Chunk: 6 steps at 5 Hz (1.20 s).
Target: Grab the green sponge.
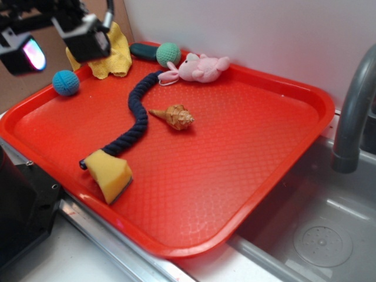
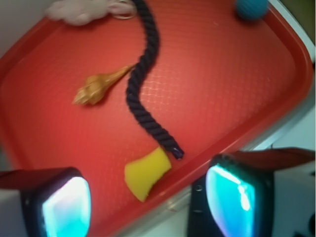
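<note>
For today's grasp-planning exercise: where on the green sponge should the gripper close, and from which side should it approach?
Grip the green sponge across its yellow foam body, coming from above. It lies near the red tray's front-left rim, its far end touching the dark rope's tip, so a side approach looks crowded. The open gripper should probably span the two free long sides, clear of rope and rim.

A yellow sponge (image 1: 110, 173) lay near the front edge of a red tray (image 1: 247, 170), touching 1 end of a dark blue rope (image 1: 135, 117), while the gripper (image 1: 56, 35) hung over the far left corner.
</note>
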Available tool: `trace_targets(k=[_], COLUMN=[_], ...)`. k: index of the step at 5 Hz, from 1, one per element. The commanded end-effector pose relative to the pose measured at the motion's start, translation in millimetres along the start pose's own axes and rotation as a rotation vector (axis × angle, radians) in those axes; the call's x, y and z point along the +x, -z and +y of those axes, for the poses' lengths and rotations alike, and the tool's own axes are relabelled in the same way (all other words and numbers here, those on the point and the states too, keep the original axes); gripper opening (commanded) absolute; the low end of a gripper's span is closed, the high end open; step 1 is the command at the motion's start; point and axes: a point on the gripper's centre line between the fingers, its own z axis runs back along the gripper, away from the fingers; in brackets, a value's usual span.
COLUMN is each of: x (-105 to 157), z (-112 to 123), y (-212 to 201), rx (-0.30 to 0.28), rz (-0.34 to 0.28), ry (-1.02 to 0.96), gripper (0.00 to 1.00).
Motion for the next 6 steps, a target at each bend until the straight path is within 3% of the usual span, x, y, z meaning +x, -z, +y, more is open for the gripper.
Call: trace_targets(k=[1, 3, 6], x=[-11, -12, -22], z=[-8, -1, -4], y=[36, 78, 128], rx=[0.071, 0.091, 0.136], rz=[0.049, 0.053, 0.171], ry=[-0.08, -0.047, -0.046], gripper=[1.0, 1.0, 1.0])
